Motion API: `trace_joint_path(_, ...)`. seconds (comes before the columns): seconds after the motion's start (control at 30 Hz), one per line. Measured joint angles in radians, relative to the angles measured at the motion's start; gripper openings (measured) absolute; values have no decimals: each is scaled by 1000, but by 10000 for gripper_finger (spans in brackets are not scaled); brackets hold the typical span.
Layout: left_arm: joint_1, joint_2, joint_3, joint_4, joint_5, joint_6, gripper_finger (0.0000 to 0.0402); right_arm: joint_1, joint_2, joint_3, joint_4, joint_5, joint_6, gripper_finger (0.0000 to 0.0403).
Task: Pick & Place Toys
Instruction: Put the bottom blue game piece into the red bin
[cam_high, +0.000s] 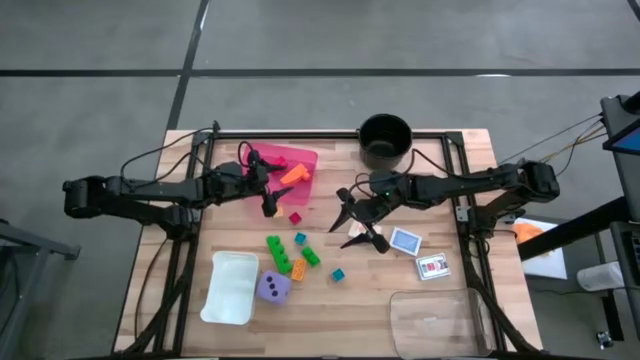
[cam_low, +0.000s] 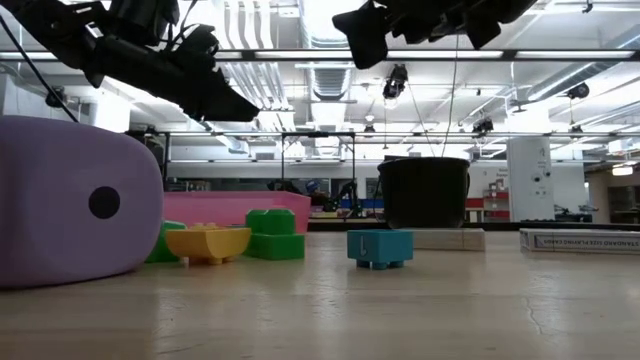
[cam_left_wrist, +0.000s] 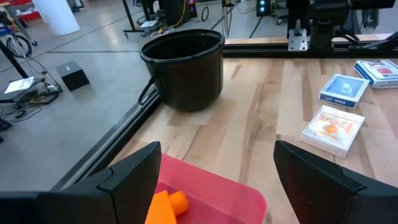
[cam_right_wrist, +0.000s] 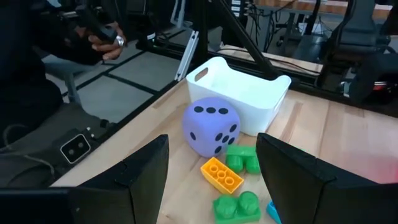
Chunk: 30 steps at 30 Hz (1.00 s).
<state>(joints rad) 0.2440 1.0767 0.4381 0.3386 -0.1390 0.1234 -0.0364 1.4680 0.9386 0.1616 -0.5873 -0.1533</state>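
We see the left gripper (cam_high: 272, 190) open and empty over the pink tray (cam_high: 305, 157) at upper centre, where an orange brick (cam_high: 294, 173) lies. The right gripper (cam_high: 358, 222), also spread empty, hovers mid-frame beside the cards (cam_high: 405, 240). Below, the purple die (cam_high: 273, 287), green bricks (cam_high: 311, 256) and white bin (cam_high: 230, 287) crowd together, the black pot (cam_high: 385, 138) above.

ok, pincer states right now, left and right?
Left pincer: open, holding nothing, over the pink tray edge.
Right pincer: open, holding nothing, above the table near the orange card.
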Motion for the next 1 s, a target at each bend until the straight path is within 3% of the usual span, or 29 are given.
trace_joint_path(0.67, 0, -1, 0, -64, -2, 0, 315, 0, -1, -1, 2, 0, 0, 243)
trace_joint_path(0.83, 4, 13, -2, -81, -249, -23, 315, 1, -1, -1, 2, 0, 0, 243)
trace_joint_path(1.0, 4, 13, -2, -137, -288, -23, 315, 1, -1, -1, 2, 0, 0, 243)
